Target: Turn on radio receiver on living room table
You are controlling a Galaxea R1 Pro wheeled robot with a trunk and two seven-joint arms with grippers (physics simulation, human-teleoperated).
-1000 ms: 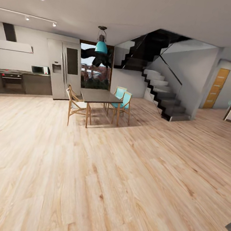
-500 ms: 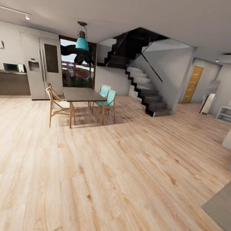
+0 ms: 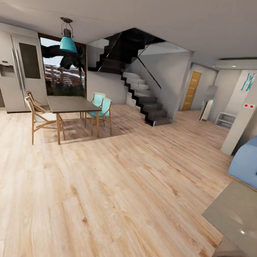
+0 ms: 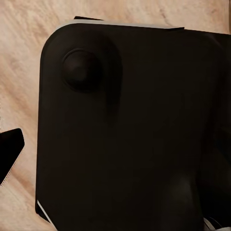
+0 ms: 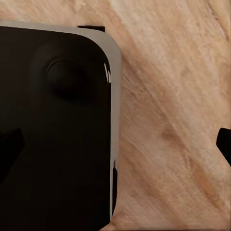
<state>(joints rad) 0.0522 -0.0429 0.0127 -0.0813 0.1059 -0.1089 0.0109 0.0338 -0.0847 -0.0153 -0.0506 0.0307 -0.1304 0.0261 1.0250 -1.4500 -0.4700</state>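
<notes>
The radio receiver is out of view. A corner of the low table (image 3: 237,213), with its glossy grey top, comes in at the lower right of the head view, and nothing stands on the part I see. Behind it is the end of the blue sofa (image 3: 254,161) of the living room. Both wrist views look down at my black base (image 4: 130,130) (image 5: 53,125) over the pale plank floor. One dark fingertip (image 4: 9,154) sits at the far edge of the left wrist view and one fingertip (image 5: 225,144) at the far edge of the right, with nothing held.
A dining table (image 3: 71,104) with wooden and turquoise chairs stands at the left back under a teal pendant lamp (image 3: 68,41). Dark stairs (image 3: 144,100) rise at the centre back. A beige pillar (image 3: 252,100) stands beside the sofa. Wide wood floor (image 3: 116,192) lies ahead.
The head view has swung to the right: dining table and stairs slid left in the picture, and the blue sofa and more of the grey table came in at the right.
</notes>
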